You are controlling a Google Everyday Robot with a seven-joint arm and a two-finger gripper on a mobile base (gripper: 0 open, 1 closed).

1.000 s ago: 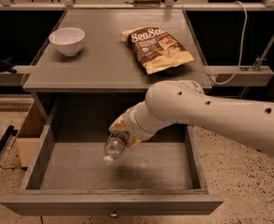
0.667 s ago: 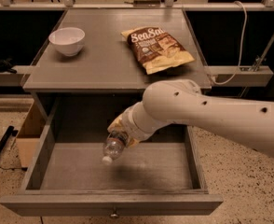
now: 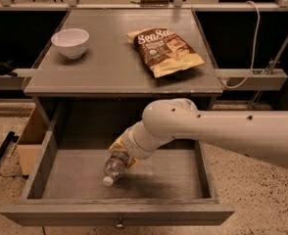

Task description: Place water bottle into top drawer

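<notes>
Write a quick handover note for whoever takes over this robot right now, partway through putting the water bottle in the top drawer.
The gripper is low inside the open top drawer, fingers closed on the water bottle.
The water bottle is tilted, white cap pointing down toward the drawer's front left, at or just above the drawer floor; contact cannot be told.
Done: drawer open, bottle carried into it.
Left: release the bottle, lift the arm out.
A white bowl and a chip bag sit on the cabinet top.

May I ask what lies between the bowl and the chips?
Bare tabletop, in the camera view; the gripper holds the bottle in the drawer.
</notes>
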